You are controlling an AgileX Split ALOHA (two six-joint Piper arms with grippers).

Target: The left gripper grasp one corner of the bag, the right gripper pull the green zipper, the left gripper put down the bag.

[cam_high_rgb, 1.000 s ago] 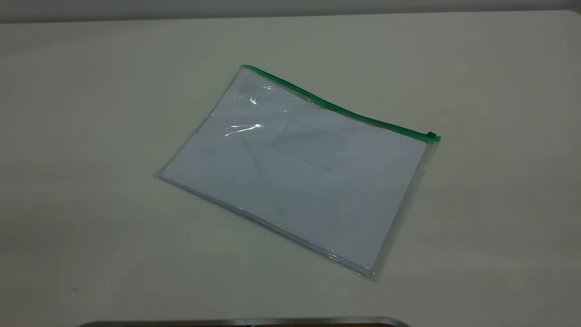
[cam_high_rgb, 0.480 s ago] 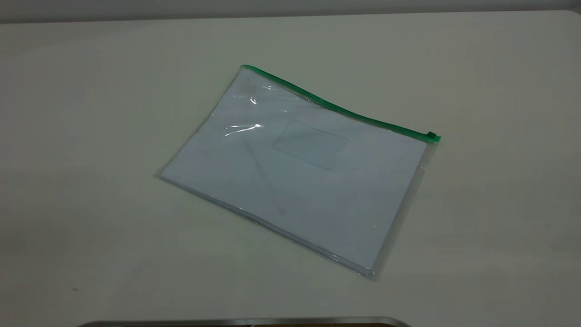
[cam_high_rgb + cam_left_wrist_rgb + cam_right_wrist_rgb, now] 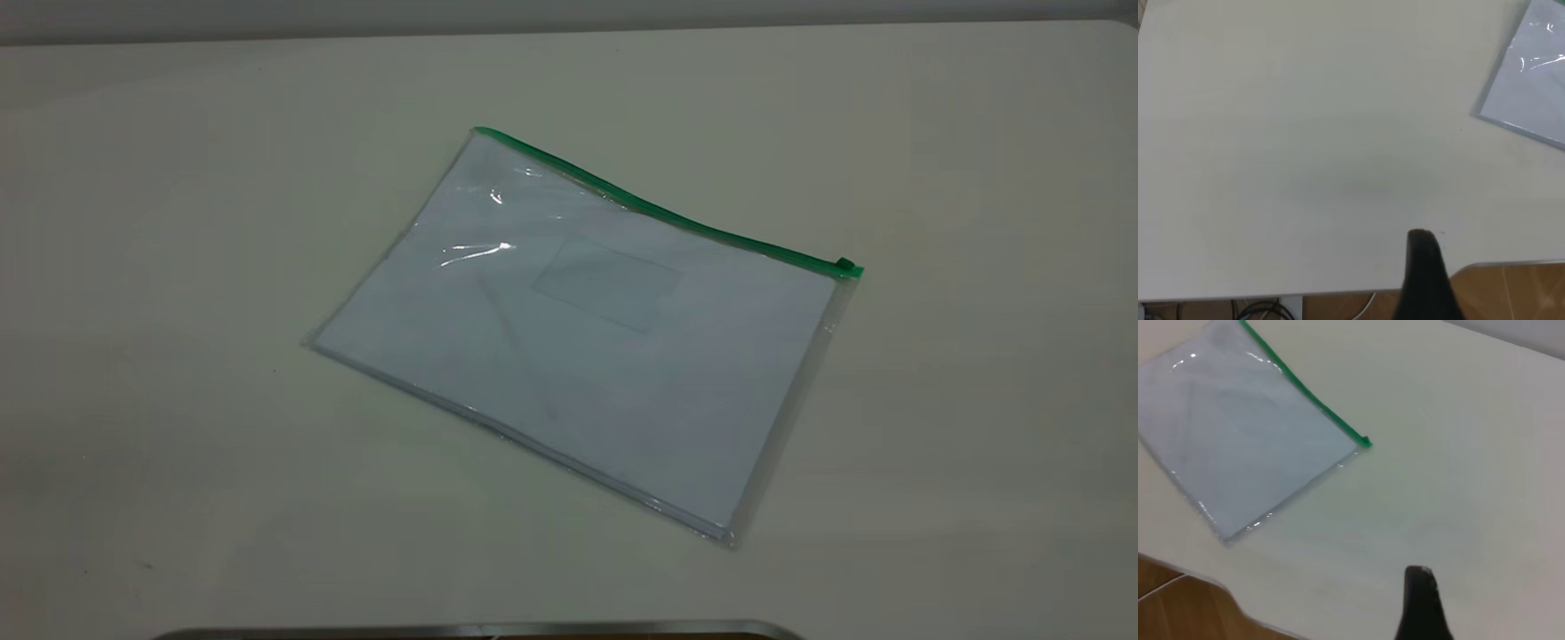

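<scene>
Grippers [image 3: 1426, 280] [image 3: 1421, 603] aloft — bag [image 3: 587, 329] untouched

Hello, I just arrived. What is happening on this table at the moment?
Nothing is being handled yet. The bag lies flat on the table, its green zipper running along the far edge with the slider at the right end. Neither arm appears in the exterior view; each wrist view shows only one dark fingertip, left gripper and right gripper, both apart from the bag.
</scene>
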